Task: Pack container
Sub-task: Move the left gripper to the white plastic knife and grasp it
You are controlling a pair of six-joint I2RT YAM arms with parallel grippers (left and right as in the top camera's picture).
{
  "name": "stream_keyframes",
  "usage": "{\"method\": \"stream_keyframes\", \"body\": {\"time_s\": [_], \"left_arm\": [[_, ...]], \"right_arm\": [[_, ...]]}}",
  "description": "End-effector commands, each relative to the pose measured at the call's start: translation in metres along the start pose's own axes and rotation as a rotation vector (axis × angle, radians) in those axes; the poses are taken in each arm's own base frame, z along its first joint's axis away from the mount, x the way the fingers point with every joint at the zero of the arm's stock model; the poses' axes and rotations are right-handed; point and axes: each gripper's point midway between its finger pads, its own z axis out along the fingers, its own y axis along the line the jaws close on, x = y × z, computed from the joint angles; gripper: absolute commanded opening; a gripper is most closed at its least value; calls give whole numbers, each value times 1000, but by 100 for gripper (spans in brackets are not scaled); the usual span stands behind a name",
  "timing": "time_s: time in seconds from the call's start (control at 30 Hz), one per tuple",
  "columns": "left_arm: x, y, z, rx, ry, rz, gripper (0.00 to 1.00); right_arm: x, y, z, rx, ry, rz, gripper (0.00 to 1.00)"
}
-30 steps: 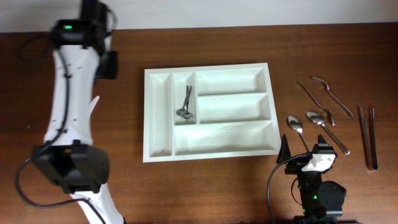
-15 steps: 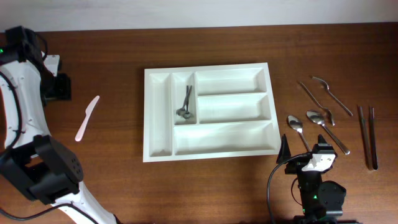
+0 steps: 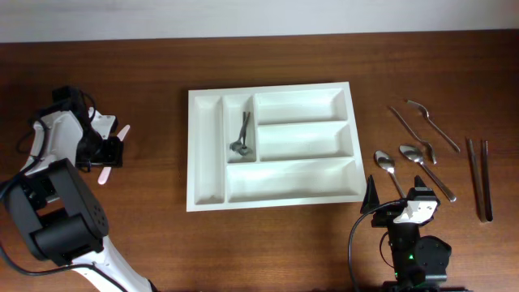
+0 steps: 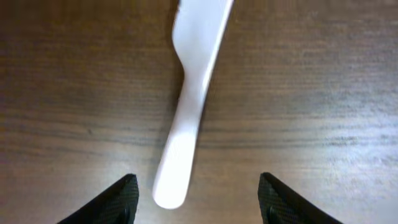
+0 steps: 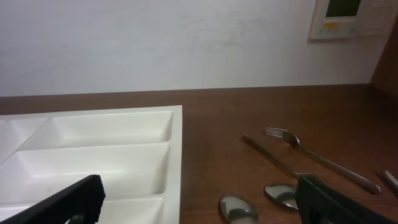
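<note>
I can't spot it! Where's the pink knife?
Overhead view: the knife lies far left, beneath the left pincer, left of the tray.

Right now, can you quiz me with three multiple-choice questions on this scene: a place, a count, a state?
1. The white plastic knife lies: A in the cutlery tray; B on the table, left of it; C on the floor.
2. The tray's compartments: A three; B five; C eight.
3. The left gripper is: A open over the knife; B shut on the knife; C unseen.
Answers: B, it rests beside the tray; B, two narrow, three wide; A, fingers apart, flanking the knife.
</note>
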Motion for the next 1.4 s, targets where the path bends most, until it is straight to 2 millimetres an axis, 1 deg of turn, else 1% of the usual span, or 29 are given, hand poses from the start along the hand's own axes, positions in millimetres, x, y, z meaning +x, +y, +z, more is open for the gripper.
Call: {"method": "stream_keyframes", "body": {"time_s": [0.0, 0.27, 0.33, 0.43, 0.57, 0.7, 0.77, 0.87, 0.93, 1.07, 1.13, 1.23, 1.3, 1.33, 1.37], "left_arm": [[0, -3, 4, 14, -14, 17, 64], [-16, 4, 6, -14, -80, 15, 65], [-19, 3, 6, -7, -92, 15, 64], [-23, -4, 9, 30, -111, 61, 64], [-25, -4, 14, 32, -115, 65, 64], [-24, -5, 23, 40, -98, 66, 64], [-21, -7, 35, 53, -71, 66, 64], [-15, -10, 45, 69, -38, 67, 64], [-15, -11, 47, 71, -35, 67, 63], [-15, -10, 47, 71, -35, 67, 51], [-14, -11, 47, 73, -31, 66, 38], [-13, -19, 47, 116, -35, 66, 18], [-14, -21, 46, 129, -41, 66, 12], [-14, -22, 46, 133, -41, 65, 10], [-14, -22, 46, 133, -40, 65, 5]], "right_arm": [[2, 3, 0, -15, 5, 4, 99], [2, 3, 0, -15, 5, 4, 99], [2, 3, 0, -15, 5, 4, 98], [2, 3, 0, -15, 5, 4, 99], [2, 3, 0, -15, 5, 4, 99], [2, 3, 0, -15, 5, 4, 99], [2, 3, 0, -15, 5, 4, 99], [2, 3, 0, -16, 4, 4, 99], [2, 3, 0, -16, 4, 4, 99], [2, 3, 0, -15, 5, 4, 99], [2, 3, 0, -16, 4, 4, 99], [2, 3, 0, -15, 5, 4, 99], [2, 3, 0, -15, 5, 4, 99], [2, 3, 0, -15, 5, 4, 99], [2, 3, 0, -16, 4, 4, 99]]}}
